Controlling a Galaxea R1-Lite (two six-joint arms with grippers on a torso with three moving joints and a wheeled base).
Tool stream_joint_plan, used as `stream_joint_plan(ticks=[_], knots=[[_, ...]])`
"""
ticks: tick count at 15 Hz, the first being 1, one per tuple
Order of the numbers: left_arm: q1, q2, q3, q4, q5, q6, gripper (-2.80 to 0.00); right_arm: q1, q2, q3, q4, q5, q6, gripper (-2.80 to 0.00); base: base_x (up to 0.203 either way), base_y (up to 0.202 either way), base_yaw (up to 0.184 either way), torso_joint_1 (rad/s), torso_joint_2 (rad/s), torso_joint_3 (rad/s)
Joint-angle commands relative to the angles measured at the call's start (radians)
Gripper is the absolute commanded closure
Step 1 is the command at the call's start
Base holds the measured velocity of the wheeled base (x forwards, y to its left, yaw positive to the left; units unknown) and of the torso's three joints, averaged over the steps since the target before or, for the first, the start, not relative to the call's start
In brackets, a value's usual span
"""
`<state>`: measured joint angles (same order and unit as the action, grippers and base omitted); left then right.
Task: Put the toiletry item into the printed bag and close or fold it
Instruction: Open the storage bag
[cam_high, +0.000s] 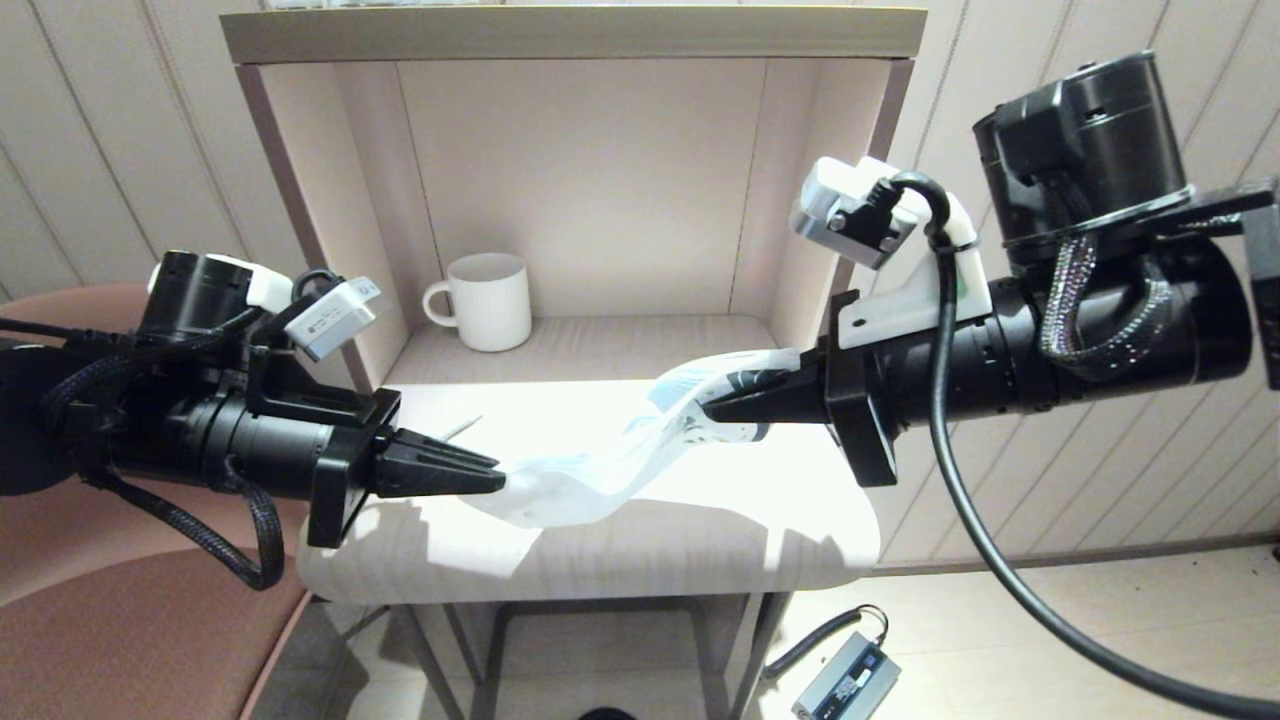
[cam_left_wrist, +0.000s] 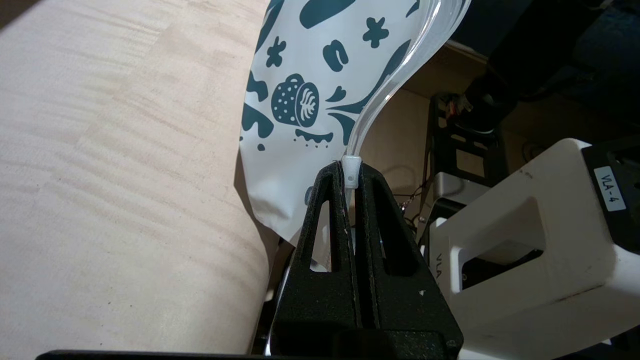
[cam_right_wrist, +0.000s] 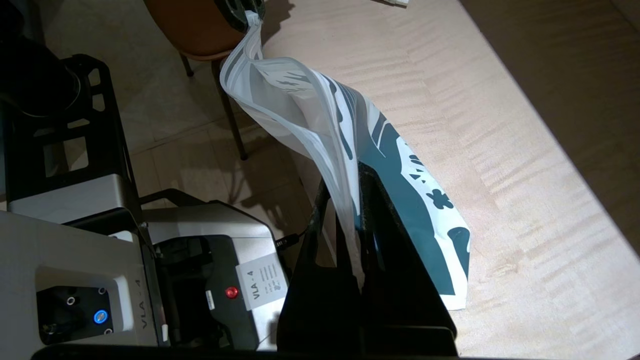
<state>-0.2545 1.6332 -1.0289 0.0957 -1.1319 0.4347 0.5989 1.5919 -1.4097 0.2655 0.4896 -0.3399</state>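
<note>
The printed bag, white translucent plastic with dark blue prints, hangs stretched between my two grippers above the pale table. My left gripper is shut on its near-left end; in the left wrist view the black fingers pinch the small white zip slider on the clear zip strip. My right gripper is shut on the opposite end, with the zip edge clamped between its fingers. The toiletry item, a slim white sliver, lies on the table just behind the left gripper, outside the bag.
A white mug stands inside the open shelf niche behind the table. A brown chair is on the left. A small grey device with a cable lies on the floor below the table's right corner.
</note>
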Motion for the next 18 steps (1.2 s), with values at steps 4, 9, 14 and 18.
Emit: stream_joint_plan(ticks=[4, 9, 14, 18], knots=[[0.0, 0.002, 0.006, -0.001, -0.006, 0.003, 0.0, 0.001, 0.002, 0.005, 0.001, 0.003, -0.004, 0.0, 0.0, 0.0, 0.0, 0.0, 0.0, 0.0], [-0.001, 0.0, 0.013, -0.001, -0.006, 0.013, -2.8, 0.001, 0.0, 0.002, -0.002, 0.003, -0.003, 0.0, 0.0, 0.0, 0.0, 0.0, 0.0, 0.0], [0.0, -0.003, 0.021, -0.002, -0.012, 0.013, -2.8, -0.001, 0.0, 0.011, -0.002, 0.004, -0.003, 0.0, 0.0, 0.0, 0.0, 0.0, 0.0, 0.0], [0.021, 0.018, 0.069, -0.055, -0.058, 0.011, -2.8, -0.009, -0.019, 0.026, -0.002, 0.018, 0.02, 0.0, 0.0, 0.0, 0.0, 0.0, 0.0, 0.0]])
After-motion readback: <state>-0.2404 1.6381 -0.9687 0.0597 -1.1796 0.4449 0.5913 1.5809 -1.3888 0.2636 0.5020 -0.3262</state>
